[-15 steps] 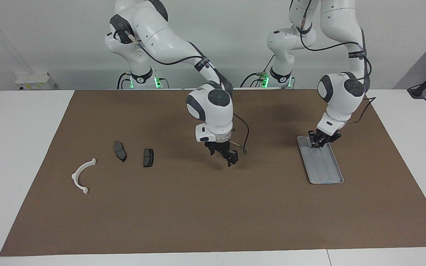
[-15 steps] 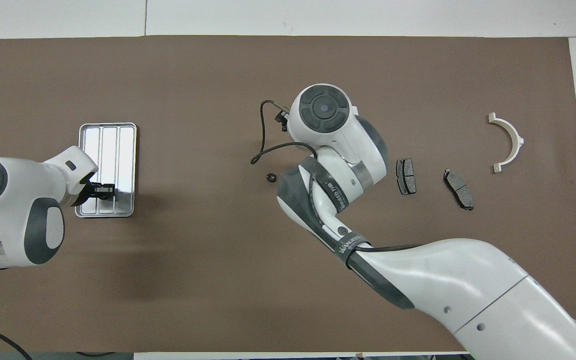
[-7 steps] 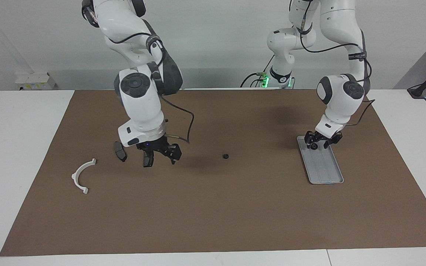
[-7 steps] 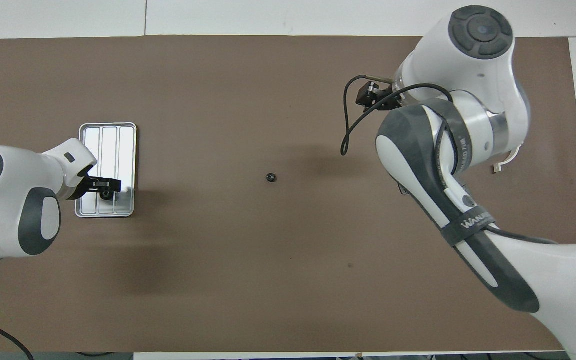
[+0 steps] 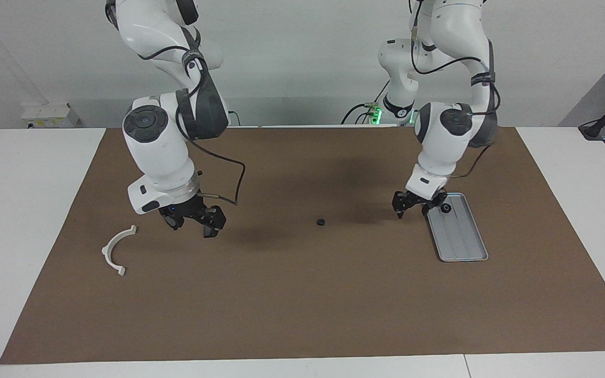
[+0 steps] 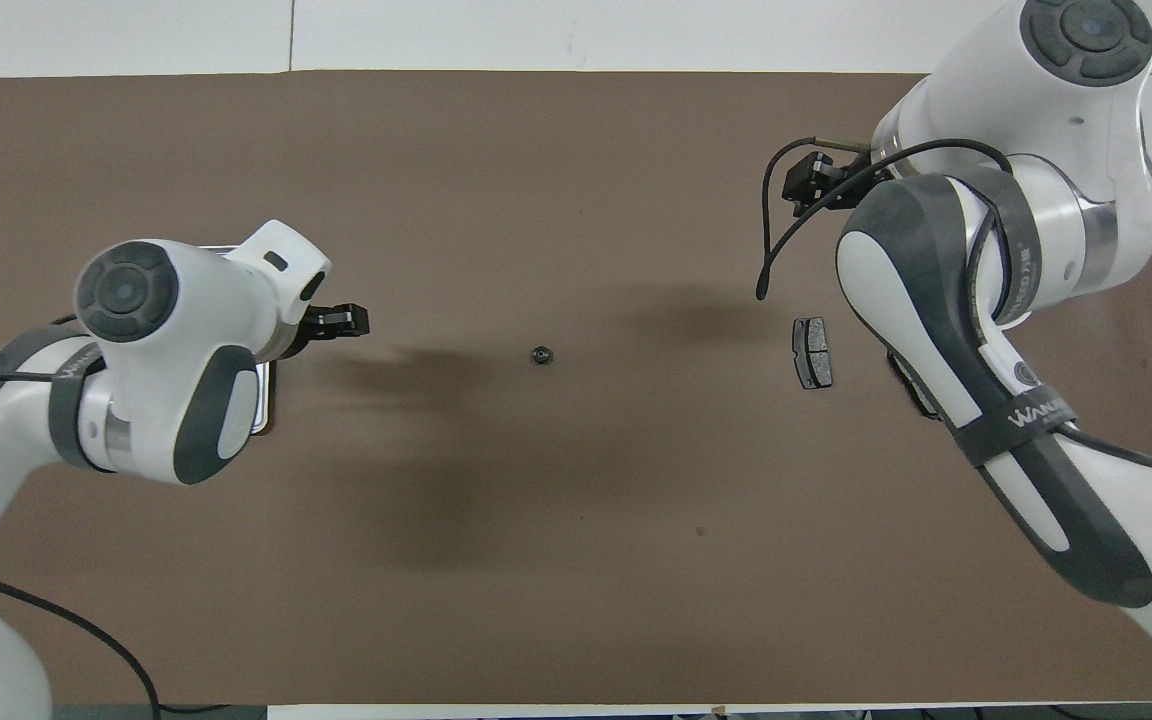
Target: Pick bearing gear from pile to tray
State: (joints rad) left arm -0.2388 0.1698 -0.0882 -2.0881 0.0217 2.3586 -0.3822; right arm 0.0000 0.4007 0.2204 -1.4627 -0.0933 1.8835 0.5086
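Note:
One small black gear (image 5: 321,222) lies alone on the brown mat mid-table; it also shows in the overhead view (image 6: 541,354). Another gear (image 5: 445,208) lies in the silver tray (image 5: 462,239), at its end nearer the robots. My left gripper (image 5: 413,206) is open and empty, low over the mat just beside the tray, toward the lone gear. My right gripper (image 5: 193,223) is open and empty high above the mat, beyond the two dark brake pads, which it mostly hides in the facing view. One pad (image 6: 813,352) shows from overhead. The white bracket (image 5: 118,249) lies toward the right arm's end.
The brown mat (image 5: 302,304) covers most of the white table. In the overhead view the left arm covers nearly all of the tray, and the right arm covers the bracket and most of the second pad (image 6: 921,398).
My left gripper let go of a gear in the tray and moved off it toward mid-table. My right gripper moved from the lone gear to high above the mat beyond the brake pads.

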